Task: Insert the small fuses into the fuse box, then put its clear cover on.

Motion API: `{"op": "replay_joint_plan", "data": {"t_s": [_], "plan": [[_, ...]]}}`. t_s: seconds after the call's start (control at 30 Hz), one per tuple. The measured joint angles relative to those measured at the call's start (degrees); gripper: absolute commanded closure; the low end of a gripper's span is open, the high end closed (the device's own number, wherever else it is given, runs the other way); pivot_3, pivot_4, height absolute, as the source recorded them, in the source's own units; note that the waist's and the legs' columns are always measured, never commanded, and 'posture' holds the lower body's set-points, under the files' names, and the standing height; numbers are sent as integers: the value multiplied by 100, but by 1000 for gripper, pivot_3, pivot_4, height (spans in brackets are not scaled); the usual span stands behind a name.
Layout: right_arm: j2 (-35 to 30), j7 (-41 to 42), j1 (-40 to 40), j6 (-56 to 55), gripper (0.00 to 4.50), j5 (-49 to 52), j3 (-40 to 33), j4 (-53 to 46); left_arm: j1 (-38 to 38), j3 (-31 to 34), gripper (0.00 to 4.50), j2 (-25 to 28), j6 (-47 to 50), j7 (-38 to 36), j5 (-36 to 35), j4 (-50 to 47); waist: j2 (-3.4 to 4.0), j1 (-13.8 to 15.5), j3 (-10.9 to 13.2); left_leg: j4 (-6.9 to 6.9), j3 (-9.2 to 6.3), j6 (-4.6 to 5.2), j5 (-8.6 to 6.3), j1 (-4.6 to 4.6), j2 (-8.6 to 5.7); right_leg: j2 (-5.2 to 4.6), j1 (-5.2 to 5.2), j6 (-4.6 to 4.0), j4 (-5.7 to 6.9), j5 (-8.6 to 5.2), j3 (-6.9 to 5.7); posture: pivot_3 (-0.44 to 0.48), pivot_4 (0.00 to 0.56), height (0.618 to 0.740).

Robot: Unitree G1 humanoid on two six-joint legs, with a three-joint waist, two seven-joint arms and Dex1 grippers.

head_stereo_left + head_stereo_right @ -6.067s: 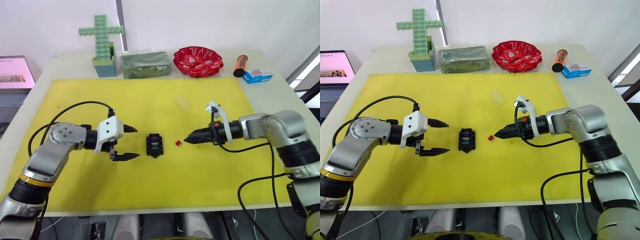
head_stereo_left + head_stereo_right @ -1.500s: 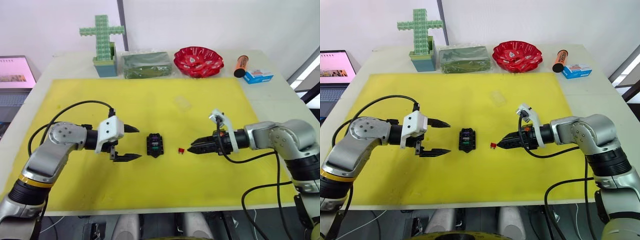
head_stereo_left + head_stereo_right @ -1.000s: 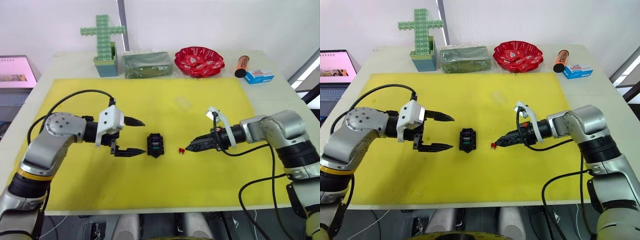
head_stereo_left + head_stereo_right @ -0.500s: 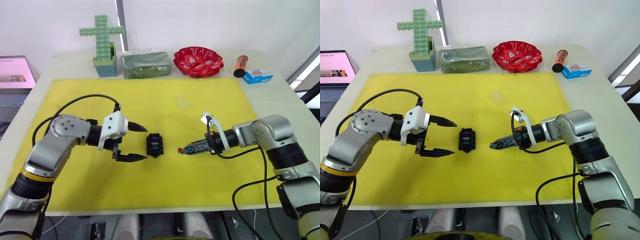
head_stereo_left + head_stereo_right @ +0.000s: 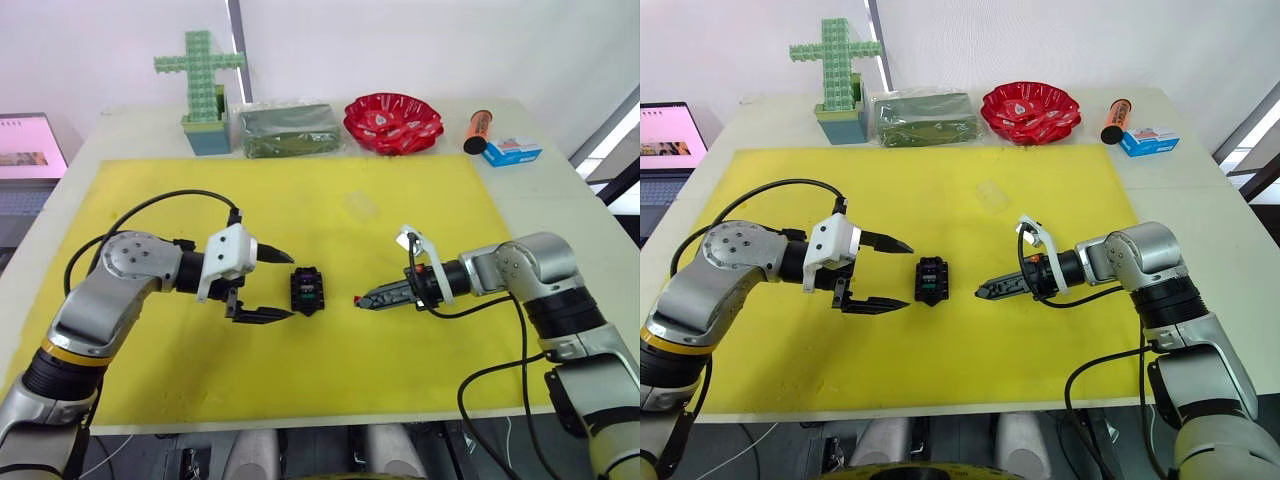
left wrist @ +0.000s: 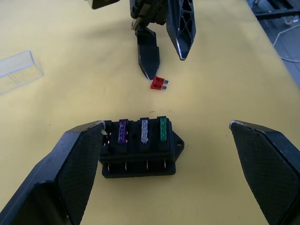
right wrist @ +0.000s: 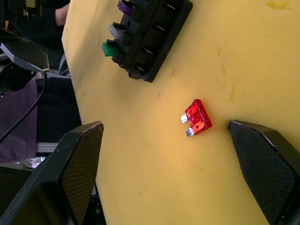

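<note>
The red fuse [image 7: 197, 117] lies flat on the yellow mat [image 5: 400, 380], just beside the fuse box [image 5: 307, 288], which already holds the purple, grey and green fuses [image 6: 141, 130], while the clear cover [image 5: 359, 206] waits farther back. I have my right gripper [image 5: 362, 299] at the fuse with its jaws spread to either side of it, and my left gripper [image 5: 281, 285] gaping beside the box, holding nothing. The risk I see: so small a flat piece may skid or flip as the jaws close; no writing is legible.
</note>
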Motion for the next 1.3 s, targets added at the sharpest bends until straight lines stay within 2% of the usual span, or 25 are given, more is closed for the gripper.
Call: {"op": "replay_joint_plan", "data": {"t_s": [0.13, 0.23, 0.3, 0.73, 0.83, 0.93, 1.3], "plan": [[69, -2, 0, 35, 8, -8, -22, 0, 3, 0, 0, -1, 1, 13, 2, -32, 0, -2, 0, 0, 0, 0, 0, 0, 0, 0, 0, 0, 0, 0, 0, 0, 150, 740], [96, -4, 0, 34, 629, -39, -22, 0, 3, 0, 0, -1, 6, 48, 3, -34, 0, 0, 0, 0, 0, 0, 0, 0, 1, 1, 0, 0, 0, 0, 1, 0, 150, 740], [118, -6, 0, 32, 1250, -66, -16, 14, 4, 0, 0, -1, 7, 62, 3, -34, 0, 2, 0, 0, 0, 0, 0, 0, 1, 1, 0, 0, 0, 0, 1, 0, 150, 740], [178, 130, -74, -79, 1250, -233, 105, 281, 104, -38, 0, -15, -4, 128, 88, -58, 0, 7, 0, 1, 0, 0, 0, 0, 0, 1, 0, 0, 0, 0, 1, 0, 150, 740], [183, 146, -84, -122, 1796, -289, 123, 362, 105, -42, 0, -39, -12, 143, 122, -60, 0, 10, 0, 1, 1, 0, 0, 0, 0, 1, 1, 0, 0, 0, 1, 0, 150, 740], [190, 159, -89, -251, 2757, -406, 189, 467, 132, -51, 0, -38, -126, 147, 195, -59, 0, 12, 0, 2, 1, 0, 0, 0, 0, 1, 1, 0, 0, 0, 1, 0, 150, 740], [192, 321, -149, -339, 2757, -578, 268, 567, 144, -56, 0, -39, -188, 146, 269, -57, 0, 15, 0, 2, 1, 0, 0, 0, 0, 1, 1, 0, 0, 0, 1, 0, 150, 740]]}}
